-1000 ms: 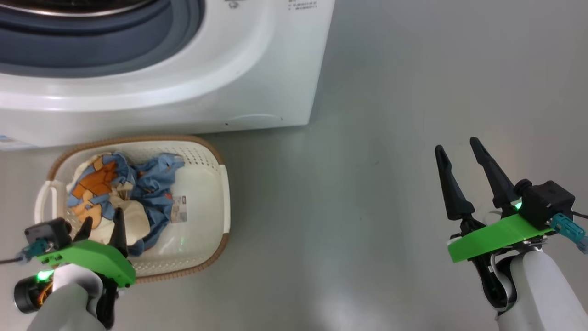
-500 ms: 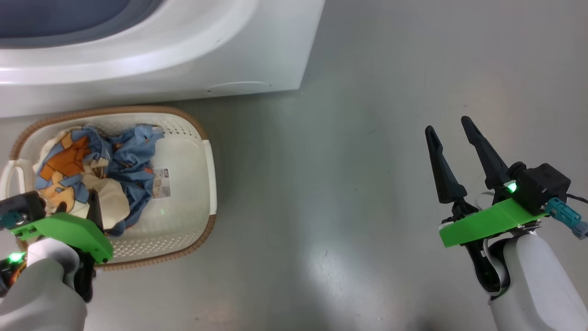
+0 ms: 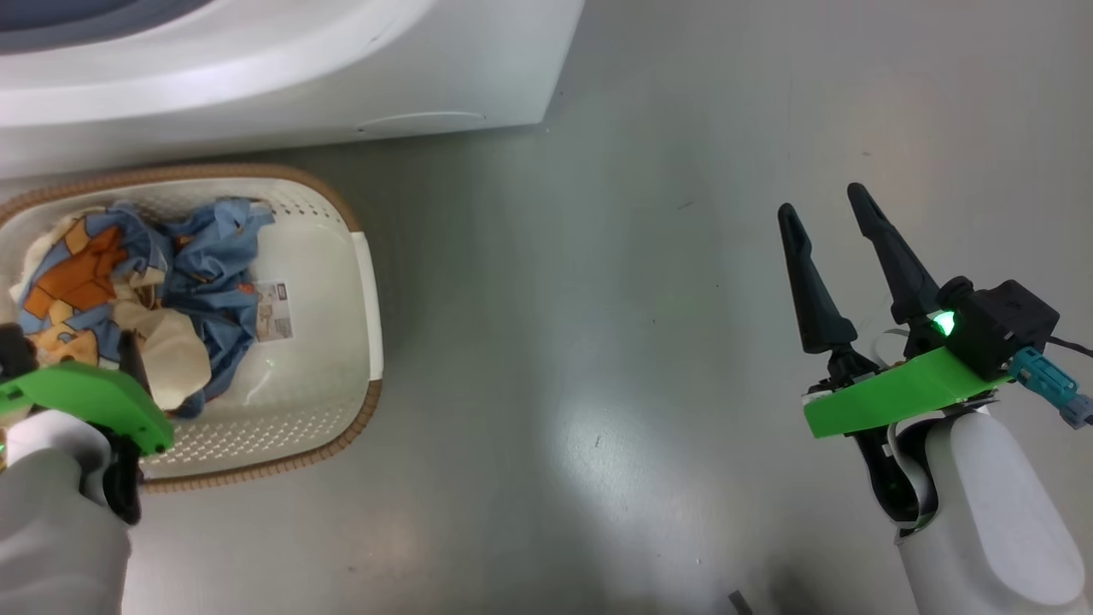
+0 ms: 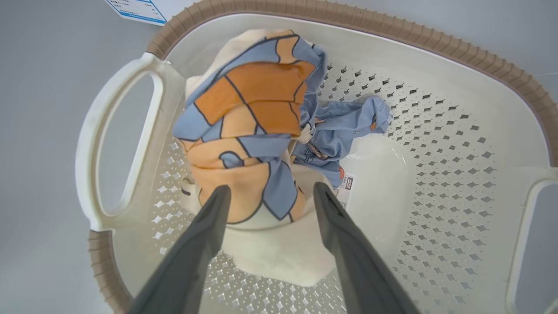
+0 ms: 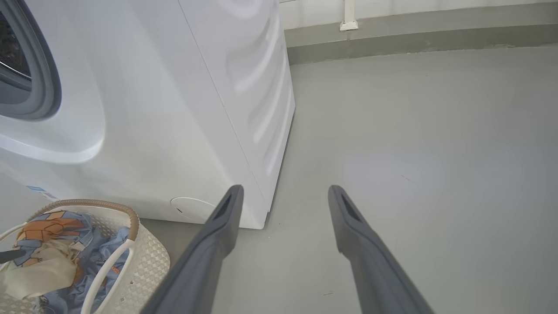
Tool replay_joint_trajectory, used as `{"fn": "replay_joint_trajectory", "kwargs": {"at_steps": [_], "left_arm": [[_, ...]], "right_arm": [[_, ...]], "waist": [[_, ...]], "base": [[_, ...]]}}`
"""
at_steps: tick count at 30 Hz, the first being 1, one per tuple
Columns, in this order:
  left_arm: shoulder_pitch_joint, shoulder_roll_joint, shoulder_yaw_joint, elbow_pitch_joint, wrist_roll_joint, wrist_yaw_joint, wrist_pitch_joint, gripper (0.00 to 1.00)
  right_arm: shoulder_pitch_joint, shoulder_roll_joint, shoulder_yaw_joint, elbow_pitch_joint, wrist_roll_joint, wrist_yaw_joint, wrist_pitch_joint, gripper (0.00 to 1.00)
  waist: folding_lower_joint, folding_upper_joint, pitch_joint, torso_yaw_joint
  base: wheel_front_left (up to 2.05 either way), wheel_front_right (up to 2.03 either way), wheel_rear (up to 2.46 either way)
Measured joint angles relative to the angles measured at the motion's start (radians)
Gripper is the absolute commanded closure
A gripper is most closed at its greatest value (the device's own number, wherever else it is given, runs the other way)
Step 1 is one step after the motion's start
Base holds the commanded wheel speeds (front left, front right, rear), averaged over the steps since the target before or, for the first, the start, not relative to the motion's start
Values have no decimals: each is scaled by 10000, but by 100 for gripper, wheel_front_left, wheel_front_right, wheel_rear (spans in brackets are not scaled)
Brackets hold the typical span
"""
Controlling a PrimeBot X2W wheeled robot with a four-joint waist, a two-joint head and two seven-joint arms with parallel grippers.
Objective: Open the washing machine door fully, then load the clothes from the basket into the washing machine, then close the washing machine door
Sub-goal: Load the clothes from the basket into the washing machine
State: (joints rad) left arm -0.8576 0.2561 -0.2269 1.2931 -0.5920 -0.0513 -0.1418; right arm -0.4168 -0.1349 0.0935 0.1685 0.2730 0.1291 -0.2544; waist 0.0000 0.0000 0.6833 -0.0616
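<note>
Laundry check, taken outward from the basket. Stood on the grey floor just in front of the washing machine, close under its white front. Held the clothes bunched toward one handle end: light-blue cloth with orange figures on top, a cream panel underneath, a second blue piece trailing toward the label sticker on the bare inside. Found the left hand above the basket, its two fingers spread wide to either side of the orange-and-blue bundle, not closed on it; could not tell whether the tips touched the fabric. Found the right hand well away from the basket, over bare floor, fingers likewise apart and holding nothing. Noted the grey drum seal higher up beyond the basket, and the round service flap low on the machine's front, just past the basket rim.
</note>
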Motion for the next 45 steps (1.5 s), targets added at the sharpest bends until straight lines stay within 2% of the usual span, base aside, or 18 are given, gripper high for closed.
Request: {"fn": "replay_joint_trajectory", "kwargs": {"at_steps": [17, 18, 19, 20, 21, 28, 38, 45], "left_arm": [[-604, 265, 58, 4, -203, 249, 449, 0], [-604, 265, 52, 6, -203, 247, 451, 11], [-604, 265, 46, 6, -205, 245, 451, 53], [-604, 267, 36, 6, -215, 242, 451, 87], [-604, 267, 27, 6, -217, 209, 454, 100], [-594, 226, 23, 6, -357, 40, 418, 100], [-169, -117, 8, 13, -556, -347, -569, 100], [551, -380, 6, -138, -627, -646, -1030, 100]], "right_arm": [[-368, 86, 205, -265, -182, 0, -27, 0], [-368, 96, 209, -265, -182, 0, -27, 0], [-368, 98, 215, -265, -182, 0, -27, 0], [-369, 98, 217, -265, -182, 0, -27, 0], [-369, 96, 221, -263, -182, 0, -27, 0], [-370, 90, 219, -207, -180, 0, -27, 0], [-344, 4, 224, 98, -155, 0, -27, 0], [139, -155, 182, 309, -54, 0, -27, 0]], "waist": [[0, 0, 848, -144], [0, 0, 859, -148], [0, 0, 856, -151], [0, 0, 849, -153], [0, 0, 835, -152], [0, 0, 583, -65], [0, 0, -213, 145], [0, 0, -1159, 313]], "base": [[0, 0, 0], [0, 0, 0], [0, 0, 0], [0, 0, 0], [0, 0, 0], [0, 0, 0], [0, 0, 0], [0, 0, 0]]}}
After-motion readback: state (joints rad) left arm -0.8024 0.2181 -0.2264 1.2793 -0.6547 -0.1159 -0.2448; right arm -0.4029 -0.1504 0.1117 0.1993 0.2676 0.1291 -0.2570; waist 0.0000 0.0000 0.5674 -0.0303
